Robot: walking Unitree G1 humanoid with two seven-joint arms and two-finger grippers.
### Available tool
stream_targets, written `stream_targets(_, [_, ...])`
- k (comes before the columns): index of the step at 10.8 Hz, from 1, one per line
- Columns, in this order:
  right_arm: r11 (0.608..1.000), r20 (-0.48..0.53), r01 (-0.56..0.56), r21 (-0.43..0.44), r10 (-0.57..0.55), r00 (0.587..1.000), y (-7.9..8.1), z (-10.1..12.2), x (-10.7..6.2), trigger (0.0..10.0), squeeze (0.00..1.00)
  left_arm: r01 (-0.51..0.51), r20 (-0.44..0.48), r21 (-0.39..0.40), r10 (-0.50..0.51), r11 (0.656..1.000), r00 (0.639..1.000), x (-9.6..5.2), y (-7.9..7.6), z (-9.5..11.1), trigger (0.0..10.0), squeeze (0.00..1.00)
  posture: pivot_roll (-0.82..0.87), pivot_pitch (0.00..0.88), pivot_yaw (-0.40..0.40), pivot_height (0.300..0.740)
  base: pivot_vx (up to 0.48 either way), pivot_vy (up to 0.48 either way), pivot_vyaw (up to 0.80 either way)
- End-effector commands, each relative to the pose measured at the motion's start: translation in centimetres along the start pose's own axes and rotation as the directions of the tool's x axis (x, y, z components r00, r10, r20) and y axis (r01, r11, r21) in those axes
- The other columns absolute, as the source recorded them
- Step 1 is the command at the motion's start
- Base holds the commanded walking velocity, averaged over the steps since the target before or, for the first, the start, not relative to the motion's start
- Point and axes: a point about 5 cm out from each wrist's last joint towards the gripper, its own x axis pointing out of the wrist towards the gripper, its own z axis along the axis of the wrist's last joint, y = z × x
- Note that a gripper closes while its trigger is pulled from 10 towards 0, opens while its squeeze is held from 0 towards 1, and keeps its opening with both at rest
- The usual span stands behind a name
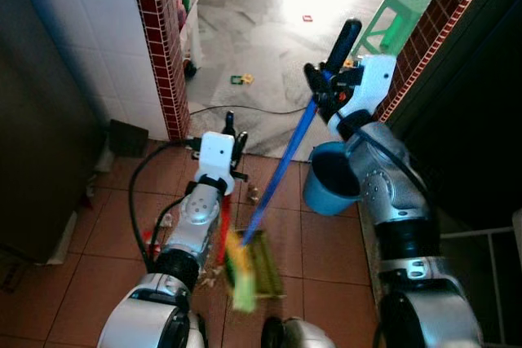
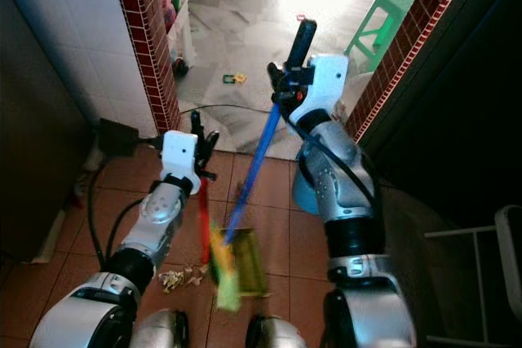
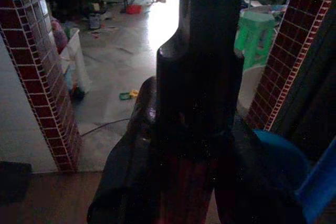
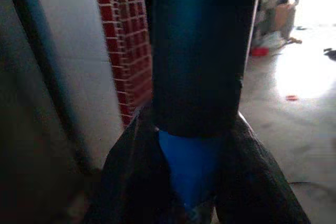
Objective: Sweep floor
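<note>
No writing can be read anywhere. The right tool (image 1: 326,79) is closed around the blue broom handle (image 1: 285,160), just below its black grip. The left tool (image 1: 231,132) is closed around the red dustpan handle (image 1: 223,222). The green dustpan (image 1: 263,266) lies on the terracotta floor (image 1: 326,242), with crumbs (image 2: 181,277) beside it. A blue bucket (image 1: 329,178) stands near the brick pillar (image 1: 159,46); beyond the pillar is a green stool (image 1: 400,18).

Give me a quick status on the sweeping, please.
Right claw shut on blue broom. Left claw shut on red dustpan handle. Debris beside dustpan. Blue bucket beside right arm.
</note>
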Motion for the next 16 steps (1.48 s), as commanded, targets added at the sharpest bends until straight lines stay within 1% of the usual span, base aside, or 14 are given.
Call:
stream_targets(1, [0.998, 0.093, 0.016, -0.063, -0.01, 0.996, -0.5, 2.5, 0.5, 10.0, 0.0, 0.022, 0.07, -0.02, -0.021, 1.0, 0.997, 0.5, -0.6, 1.4, 10.0, 0.0, 0.01, 0.1, -0.086, 0.74, 0.0, 0.0, 0.0])
stream_targets(3, [0.993, 0.131, 0.094, -0.069, -0.085, 0.988, -2.0, 3.4, 0.7, 10.0, 0.0, 0.035, 0.086, -0.002, -0.035, 0.999, 0.996, 0.6, -0.7, 1.7, 10.0, 0.0, 0.01, 0.102, -0.087, 0.74, 0.0, 0.0, 0.0])
stream_targets(4, [0.988, 0.145, 0.119, -0.094, -0.105, 0.984, -2.5, 3.6, 0.7, 10.0, 0.0, 0.034, 0.088, -0.001, -0.034, 0.999, 0.996, 0.6, -0.6, 1.8, 10.0, 0.0, 0.01, 0.102, -0.087, 0.74, 0.0, 0.0, 0.0])
stream_targets(5, [0.979, 0.152, 0.121, -0.165, -0.096, 0.984, -3.0, 3.8, 0.6, 10.0, 0.0, 0.033, 0.099, 0.0, -0.033, 0.999, 0.995, 0.6, -0.5, 2.0, 10.0, 0.0, 0.01, 0.102, -0.09, 0.74, 0.0, 0.0, 0.0])
stream_targets(6, [0.964, 0.112, 0.147, -0.222, -0.125, 0.986, -4.0, 2.7, 0.2, 10.0, 0.0, 0.026, 0.177, 0.0, -0.026, 1.0, 0.984, 0.8, -0.5, 3.7, 10.0, 0.0, -0.01, 0.106, -0.094, 0.74, 0.0, 0.0, 0.0])
stream_targets(7, [0.951, 0.098, 0.159, -0.265, -0.137, 0.986, -4.2, 2.0, -0.1, 10.0, 0.0, 0.027, 0.203, 0.01, -0.028, 1.0, 0.979, 0.9, -0.5, 4.4, 10.0, 0.0, -0.01, 0.106, -0.094, 0.74, 0.0, 0.0, 0.0])
stream_targets(8, [0.938, 0.094, 0.174, -0.3, -0.152, 0.984, -4.1, 1.4, -0.3, 10.0, 0.0, 0.032, 0.227, 0.016, -0.035, 0.999, 0.973, 0.8, -0.3, 5.1, 10.0, 0.0, 0.0, 0.109, -0.077, 0.74, 0.0, 0.0, 0.0])
stream_targets(9, [0.93, 0.113, 0.173, -0.324, -0.143, 0.983, -3.7, 0.7, -0.7, 10.0, 0.0, 0.048, 0.253, 0.048, -0.059, 0.998, 0.966, 0.6, -0.2, 5.8, 10.0, 0.0, 0.0, 0.11, -0.069, 0.74, 0.0, 0.0, 0.0])
stream_targets(10, [0.94, 0.093, 0.15, -0.307, -0.127, 0.988, -3.3, 0.0, -1.0, 10.0, 0.0, 0.056, 0.271, 0.081, -0.076, 0.995, 0.959, 0.4, 0.2, 6.4, 10.0, 0.0, 0.01, 0.111, -0.064, 0.74, 0.0, 0.0, 0.0])
stream_targets(11, [0.931, 0.088, 0.143, -0.335, -0.12, 0.989, -3.2, -0.6, -1.3, 10.0, 0.0, 0.049, 0.273, 0.08, -0.069, 0.996, 0.959, 0.0, 0.6, 6.9, 10.0, 0.0, 0.01, 0.112, -0.062, 0.74, 0.0, 0.0, 0.0])
stream_targets(13, [0.925, 0.081, 0.161, -0.343, -0.142, 0.987, -3.5, -1.1, -1.5, 10.0, 0.0, 0.048, 0.269, 0.126, -0.081, 0.991, 0.96, -0.5, 0.9, 6.7, 10.0, 0.0, 0.02, 0.109, -0.06, 0.74, 0.0, 0.0, 0.0])
stream_targets(14, [0.924, 0.071, 0.165, -0.345, -0.15, 0.986, -3.4, -1.5, -1.6, 10.0, 0.0, 0.045, 0.24, 0.144, -0.079, 0.988, 0.968, -1.0, 1.4, 5.8, 10.0, 0.0, 0.02, 0.108, -0.059, 0.74, 0.0, 0.0, 0.0])
stream_targets(15, [0.924, 0.058, 0.163, -0.346, -0.153, 0.987, -3.2, -2.0, -1.8, 10.0, 0.0, 0.051, 0.211, 0.139, -0.08, 0.989, 0.974, -1.4, 1.6, 5.0, 10.0, 0.0, 0.02, 0.105, -0.06, 0.74, 0.0, 0.0, 0.0])
stream_targets(16, [0.934, 0.036, 0.165, -0.318, -0.162, 0.986, -3.1, -2.5, -1.9, 10.0, 0.0, 0.05, 0.183, 0.099, -0.068, 0.994, 0.981, -1.7, 1.6, 4.4, 10.0, 0.0, 0.03, 0.103, -0.061, 0.74, 0.0, 0.0, 0.0])
